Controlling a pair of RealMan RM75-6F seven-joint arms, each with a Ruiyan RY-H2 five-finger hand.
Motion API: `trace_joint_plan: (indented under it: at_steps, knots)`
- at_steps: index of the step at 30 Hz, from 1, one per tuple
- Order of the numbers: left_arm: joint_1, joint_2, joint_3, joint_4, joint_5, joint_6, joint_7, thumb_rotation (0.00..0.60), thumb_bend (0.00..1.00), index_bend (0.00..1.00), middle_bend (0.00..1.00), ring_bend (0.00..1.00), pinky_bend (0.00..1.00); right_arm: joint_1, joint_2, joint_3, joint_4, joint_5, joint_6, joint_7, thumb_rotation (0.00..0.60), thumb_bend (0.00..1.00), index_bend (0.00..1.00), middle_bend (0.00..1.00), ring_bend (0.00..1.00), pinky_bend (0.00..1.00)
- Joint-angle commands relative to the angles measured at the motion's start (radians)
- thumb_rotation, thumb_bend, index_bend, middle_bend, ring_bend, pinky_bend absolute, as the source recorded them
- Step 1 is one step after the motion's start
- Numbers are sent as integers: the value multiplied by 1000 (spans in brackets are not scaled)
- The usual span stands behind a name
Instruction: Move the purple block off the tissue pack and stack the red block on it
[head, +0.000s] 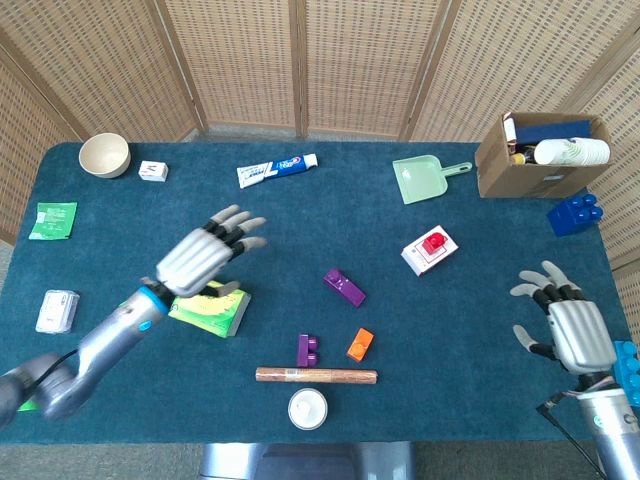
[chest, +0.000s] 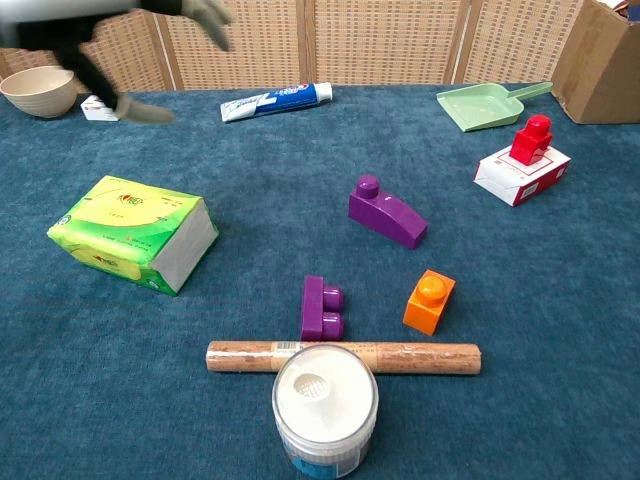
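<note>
Half the job looks done from my console. Nearest me, my right hand (head: 570, 325) is raised over the table's near right corner, fingers apart and holding nothing, well clear of every block. Off to the left of its fingertips, a white-lidded jar (chest: 325, 400), a brown roll (chest: 343, 357), a small two-stud purple piece (chest: 322, 307) and an orange block (chest: 429, 300) sit in a cluster. Beyond those, the purple block (chest: 387, 212) lies on the blue cloth, apart from the green tissue pack (chest: 130, 232), so I judge the first step complete. My left hand (head: 205, 255) is raised above that pack, fingers spread and empty, with the pack just under its palm. What's left is the red block (chest: 531, 138), far off to the right of those fingertips, perched on a small white box (chest: 520, 175), untouched and not yet stacked.
</note>
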Motion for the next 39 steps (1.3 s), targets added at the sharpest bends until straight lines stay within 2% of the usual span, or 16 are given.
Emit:
trace_joint_plan:
  at_steps: [1,2,7,11,18,27,39]
  knots:
    - [116,109,71,-95,37,108,26,600,330,227,113,41,0,38,-7,17,-1,9,-38,0,600,262,321,234,91,239]
    - [176,149,105,-112,40,163,37,600,331,238,128,55,0,63,-12,26,-2,11,-64,-1,600,262,317,234,91,238]
    - [315,207,170,-123,85,297,93,600,331,280,196,121,0,125,-22,45,-9,48,-139,-38,600,260,300,229,90,239]
    - [388,216,184,-121,103,368,118,600,331,285,196,122,0,159,-34,53,-12,69,-171,-63,600,262,289,225,90,239]
    - [481,205,191,-108,162,465,87,600,330,289,196,121,0,249,-71,74,22,106,-266,-96,600,261,284,224,90,242]
    - [511,180,174,-94,182,450,70,600,331,295,195,121,0,371,-106,92,100,138,-397,-123,600,261,289,224,90,264]
    - [525,155,146,-79,167,404,59,600,331,295,187,121,0,503,-142,98,238,163,-546,-71,600,264,313,224,100,264]
